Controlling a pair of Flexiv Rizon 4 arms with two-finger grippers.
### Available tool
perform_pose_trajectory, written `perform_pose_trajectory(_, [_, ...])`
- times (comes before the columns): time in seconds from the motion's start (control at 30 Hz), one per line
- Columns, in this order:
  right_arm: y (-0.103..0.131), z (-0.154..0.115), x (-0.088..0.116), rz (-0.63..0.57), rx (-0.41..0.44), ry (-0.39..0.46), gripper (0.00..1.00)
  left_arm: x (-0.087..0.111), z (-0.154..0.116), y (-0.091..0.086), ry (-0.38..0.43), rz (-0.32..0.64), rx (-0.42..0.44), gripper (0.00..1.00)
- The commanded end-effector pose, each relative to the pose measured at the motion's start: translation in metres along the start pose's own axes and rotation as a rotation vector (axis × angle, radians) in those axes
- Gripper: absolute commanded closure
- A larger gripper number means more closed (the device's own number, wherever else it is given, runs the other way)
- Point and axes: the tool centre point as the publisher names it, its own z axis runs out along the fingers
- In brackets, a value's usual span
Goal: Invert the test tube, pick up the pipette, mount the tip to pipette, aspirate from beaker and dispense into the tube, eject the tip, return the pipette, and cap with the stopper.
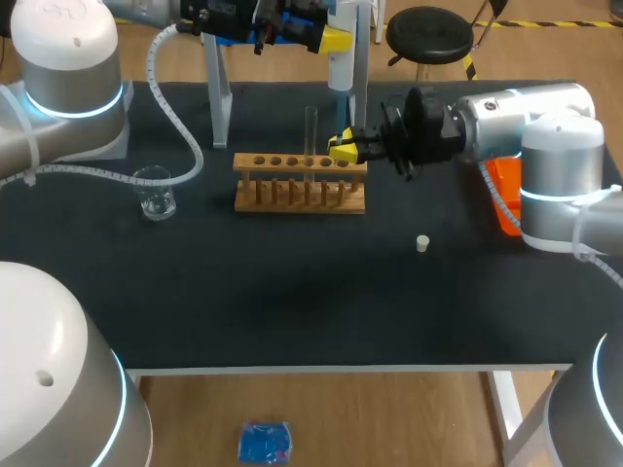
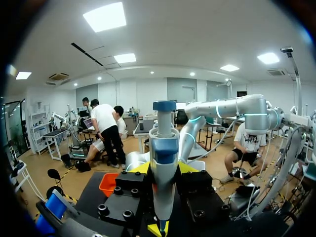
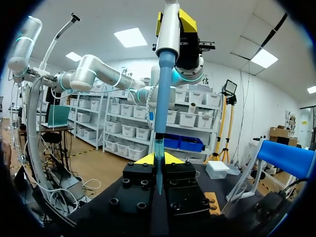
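Observation:
A white and blue pipette (image 1: pixel 341 70) hangs upright at the back of the table, and my left gripper (image 1: pixel 329 39) is shut on its body. In the left wrist view the pipette (image 2: pixel 164 143) stands between the yellow tips of that gripper (image 2: pixel 165 169). My right gripper (image 1: pixel 343 148) sits just above the right end of the wooden rack (image 1: pixel 300 185). In the right wrist view it (image 3: pixel 159 159) is shut on a clear pipette tip (image 3: pixel 158 147) at the pipette's (image 3: pixel 167 59) lower end. A glass test tube (image 1: pixel 311 131) stands upright in the rack.
A small glass beaker (image 1: pixel 154 192) stands at the left of the table. A white stopper (image 1: pixel 422 243) lies on the dark mat right of centre. An orange bin (image 1: pixel 503 190) sits at the right edge under my right arm. A white stand (image 1: pixel 220 97) rises behind the rack.

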Motion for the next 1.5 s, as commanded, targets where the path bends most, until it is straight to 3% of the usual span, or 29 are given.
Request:
perform_pose_trajectory(0.03, [0.007, 0.000, 0.001, 0.003, 0.008, -0.007, 1.00, 0.000, 0.001, 0.003, 0.001, 0.000, 0.000, 1.00])
perform_pose_trajectory(0.93, [0.026, -0.003, -0.001, -0.006, -0.017, -0.027, 1.00, 0.000, 0.001, 0.003, 0.001, 0.000, 0.000, 1.00])
perform_pose_trajectory(1.0, [0.027, -0.003, -0.001, -0.004, -0.020, -0.031, 0.47, 0.000, 0.001, 0.003, 0.001, 0.000, 0.000, 1.00])
perform_pose_trajectory(1.03, [0.027, -0.003, 0.000, -0.003, -0.022, -0.034, 0.00, 0.000, 0.001, 0.003, 0.001, 0.000, 0.000, 1.00])
perform_pose_trajectory(1.5, [0.013, -0.014, 0.008, 0.025, -0.011, -0.051, 0.00, 0.000, 0.001, 0.003, 0.001, 0.000, 0.000, 1.00])
